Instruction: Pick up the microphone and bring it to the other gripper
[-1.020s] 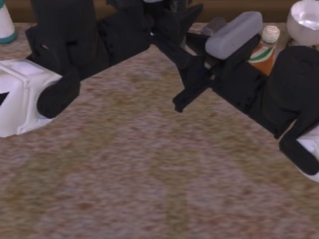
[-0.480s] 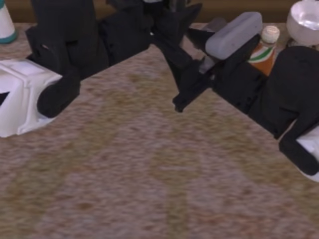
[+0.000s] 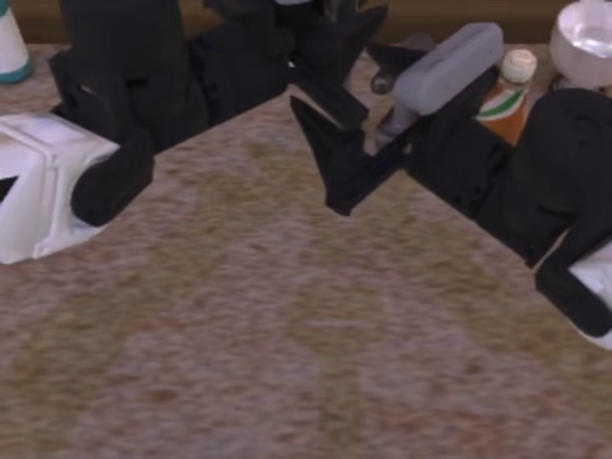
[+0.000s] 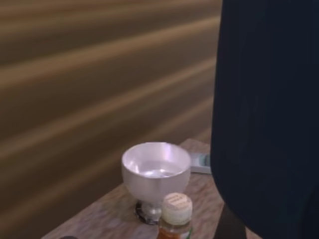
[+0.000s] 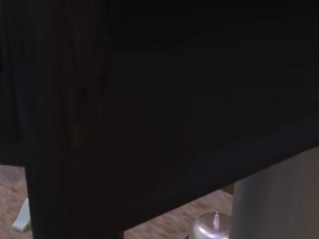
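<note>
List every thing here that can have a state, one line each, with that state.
Right pincer: open, fingers spread wide.
Left pincer: up at the table's far edge, close to the right one.
Microphone: navy head close before the left wrist camera; which arm holds it is unclear.
Bottle: upright, capped.
Silver goblet: upright.

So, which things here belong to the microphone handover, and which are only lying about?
Job:
- microphone
- left pincer, at the table's far edge
- right pincer, open, meeting the left one

Lying about:
- silver cup
- orange bottle
- bell
</note>
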`<state>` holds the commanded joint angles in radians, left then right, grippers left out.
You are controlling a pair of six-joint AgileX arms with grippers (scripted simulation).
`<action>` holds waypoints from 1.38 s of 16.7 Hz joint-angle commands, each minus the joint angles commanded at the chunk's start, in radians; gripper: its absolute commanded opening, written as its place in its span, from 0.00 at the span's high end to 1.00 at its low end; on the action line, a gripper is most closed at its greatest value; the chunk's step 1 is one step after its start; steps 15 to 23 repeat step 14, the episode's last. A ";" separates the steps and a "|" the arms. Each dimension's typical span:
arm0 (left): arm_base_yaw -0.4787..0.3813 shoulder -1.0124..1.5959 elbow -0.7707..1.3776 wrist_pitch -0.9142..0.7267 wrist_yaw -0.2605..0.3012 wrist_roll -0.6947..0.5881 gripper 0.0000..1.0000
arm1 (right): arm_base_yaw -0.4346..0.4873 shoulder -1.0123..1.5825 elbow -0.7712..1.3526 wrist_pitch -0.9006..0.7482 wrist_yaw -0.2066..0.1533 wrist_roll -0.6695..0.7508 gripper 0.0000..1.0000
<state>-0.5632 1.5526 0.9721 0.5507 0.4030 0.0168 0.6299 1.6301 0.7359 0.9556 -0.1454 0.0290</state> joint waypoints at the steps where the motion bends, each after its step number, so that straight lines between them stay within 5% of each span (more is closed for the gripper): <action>1: 0.000 0.000 0.000 0.000 0.000 0.000 1.00 | 0.000 0.000 0.000 0.000 0.000 0.000 0.00; 5: 0.010 -0.006 -0.006 -0.001 0.011 -0.001 1.00 | -0.005 -0.017 -0.017 -0.002 -0.002 0.000 0.00; 13: 0.160 -0.087 -0.080 -0.012 0.139 0.006 1.00 | -0.033 -0.262 -0.258 -0.004 -0.046 0.003 0.00; 23: 0.163 -0.088 -0.081 -0.012 0.141 0.006 1.00 | -0.033 -0.265 -0.260 -0.003 -0.047 0.003 0.00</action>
